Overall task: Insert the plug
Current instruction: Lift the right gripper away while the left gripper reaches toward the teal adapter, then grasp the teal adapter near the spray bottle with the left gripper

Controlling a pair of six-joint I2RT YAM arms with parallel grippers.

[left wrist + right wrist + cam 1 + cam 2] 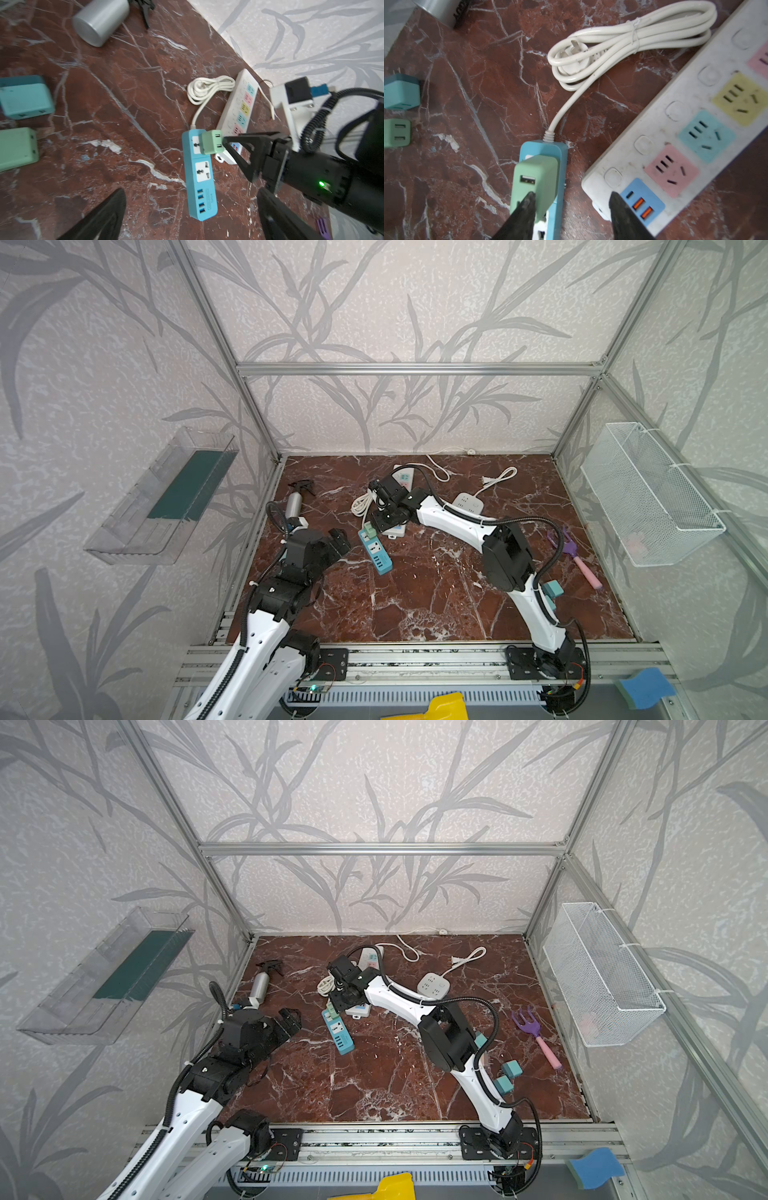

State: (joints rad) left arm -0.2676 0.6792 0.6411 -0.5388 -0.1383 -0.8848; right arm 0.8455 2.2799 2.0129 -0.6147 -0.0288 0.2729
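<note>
The plug (533, 176) is a pale green adapter standing in the end socket of the blue power strip (560, 164), on the side where its white cord leaves. Both top views show the plug (368, 529) (331, 1007) on the strip (376, 553) (338, 1033). My right gripper (571, 195) hovers over it, open. One of its fingers (527, 207) lies against the plug's top, the other is over the white strip. Nothing is clamped. My left gripper (192, 193) stands wide open and empty, a little left of the blue strip (199, 180).
A long white power strip (401, 481) with coloured sockets lies just behind the blue one, beside a coiled white cord (361, 504). A square white strip (467, 504), a spray bottle (295, 502) and a purple-pink toy fork (573, 551) lie around. A wire basket (648, 493) hangs on the right wall.
</note>
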